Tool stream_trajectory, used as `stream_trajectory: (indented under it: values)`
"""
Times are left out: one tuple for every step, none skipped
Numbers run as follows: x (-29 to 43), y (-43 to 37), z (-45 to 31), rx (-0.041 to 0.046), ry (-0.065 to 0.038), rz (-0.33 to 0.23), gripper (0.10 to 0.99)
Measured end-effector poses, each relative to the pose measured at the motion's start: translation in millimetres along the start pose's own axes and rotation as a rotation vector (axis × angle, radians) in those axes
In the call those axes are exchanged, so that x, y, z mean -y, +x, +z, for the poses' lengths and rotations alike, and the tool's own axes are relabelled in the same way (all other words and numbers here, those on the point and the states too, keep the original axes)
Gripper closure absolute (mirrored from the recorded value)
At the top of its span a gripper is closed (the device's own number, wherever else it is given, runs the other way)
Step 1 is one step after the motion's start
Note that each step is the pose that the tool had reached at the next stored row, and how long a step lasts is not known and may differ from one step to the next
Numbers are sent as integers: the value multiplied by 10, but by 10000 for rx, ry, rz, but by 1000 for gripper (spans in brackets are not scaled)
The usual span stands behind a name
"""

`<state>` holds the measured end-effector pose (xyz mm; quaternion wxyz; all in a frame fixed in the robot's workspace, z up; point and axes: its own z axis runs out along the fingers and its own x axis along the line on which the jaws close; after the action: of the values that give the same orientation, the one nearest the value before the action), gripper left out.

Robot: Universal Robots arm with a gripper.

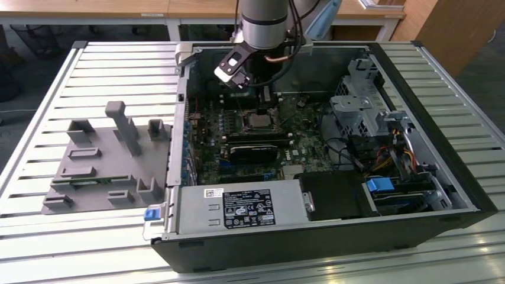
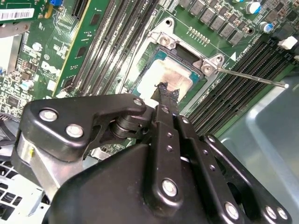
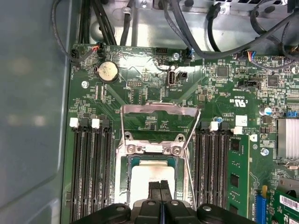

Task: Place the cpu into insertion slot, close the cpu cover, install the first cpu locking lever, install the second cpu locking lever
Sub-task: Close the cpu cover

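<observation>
Presently, my gripper (image 3: pixel 160 185) is clenched; its two fingertips (image 3: pixel 154 186) are pressed together with nothing between them. In both wrist views the joined tips stand at the silvery-beige top face of the cpu (image 3: pixel 149 173); whether they bear on it or hang just clear I cannot tell.

The cpu lies flat inside the insertion slot (image 3: pixel 125 154), square with its silvery rim; a band of green substrate shows around the metal top.

The cpu cover (image 3: pixel 159 110) is swung open; it lies back over the board on the far side of the slot, joined to it at a bracket with two screws (image 3: pixel 150 149); board components show through its cut-out centre.

In the second wrist view a locking lever (image 2: pixel 252 78), a thin bare rod, projects from the slot's corner out over the memory slots (image 2: pixel 233 93), free of the socket frame.

In the first wrist view, long black memory slots flank the insertion slot on both sides.

In the exterior view my arm (image 1: pixel 264 23) reaches down into an open computer case (image 1: pixel 442 177), over the motherboard (image 1: pixel 304 142); a grey fixture (image 1: pixel 103 160) lies on the slatted table (image 1: pixel 47 89) at the exterior view's left, just beside the case.
</observation>
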<state>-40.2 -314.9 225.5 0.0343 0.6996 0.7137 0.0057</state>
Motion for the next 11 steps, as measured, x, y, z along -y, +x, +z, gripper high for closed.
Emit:
stream_trajectory:
  values:
    - [0, -4, -3, -26, -1, 2, 969]
    - [-1, -7, -13, -54, 0, 3, 969]
    - [-1, -7, -26, -65, -2, 5, 969]
    - [-2, -8, -43, -77, -2, 7, 969]
    - [-3, -9, -62, -92, -3, 6, 969]
    - [-5, -9, -84, -109, -3, 7, 969]
    - [-6, -11, -109, -120, -3, 8, 969]
    - [-7, -12, -134, -131, -4, 9, 969]
    - [-9, -13, -161, -139, -3, 9, 969]
    - [-10, -14, -188, -150, -4, 9, 969]
    - [-12, -15, -215, -161, -4, 10, 969]
